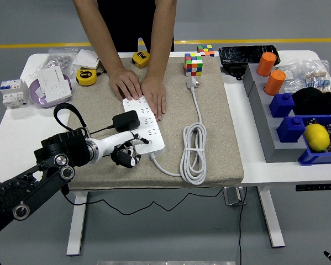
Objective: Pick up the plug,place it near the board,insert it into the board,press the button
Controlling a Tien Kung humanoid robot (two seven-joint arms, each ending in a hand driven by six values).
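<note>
**Q:** White power board [145,121] on the beige mat [209,132]: where did the plug [125,120] sit, and what was the robot's left hand [126,155] doing?

**A:** The black plug stood on the board's left side, apparently seated in a socket, though how deeply could not be told. The left hand hovered at the board's near-left corner, index finger stretched out over the board and the other fingers curled in, holding nothing visible. A person's two hands [140,91] pressed the board's far end flat. The right arm was out of view.

**Q:** What could have gone wrong from here?

**A:** Judged from the layout, the button press remained. The curled fingers lay close to the plug and its thin black lead [71,113]; a careless reach might have knocked the plug loose or snagged the lead. Had the person let go, a push could have slid the board toward the mat's near edge. The button itself was too small to locate.

**Q:** And the containers?

**A:** At the counter's [10,138] right edge, blue bins [292,124] held a yellow lemon-like object [315,136] and something black [314,100]; two orange cylinders [269,72] stood on a grey tray [262,118]. A black tray [248,53] at the far right corner showed unclear contents.
</note>
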